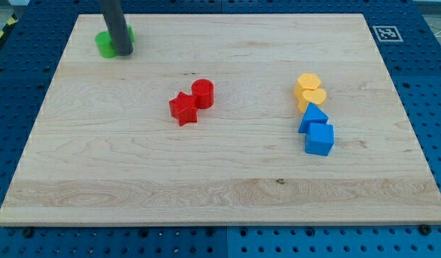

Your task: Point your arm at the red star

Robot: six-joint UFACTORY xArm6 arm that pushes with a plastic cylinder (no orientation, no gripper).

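The red star (pixel 182 109) lies left of the board's middle, touching a red cylinder (pixel 202 94) at its upper right. My tip (pixel 122 52) stands near the board's top left corner, against a green block (pixel 106 44) that the rod partly hides. The tip is far to the upper left of the red star, well apart from it.
At the view's right, two yellow blocks (pixel 308 89) sit above a blue triangular block (pixel 313 118) and a blue cube (pixel 320 139), all in a tight column. A fiducial marker (pixel 386 33) is at the top right, off the wooden board (pixel 220 186).
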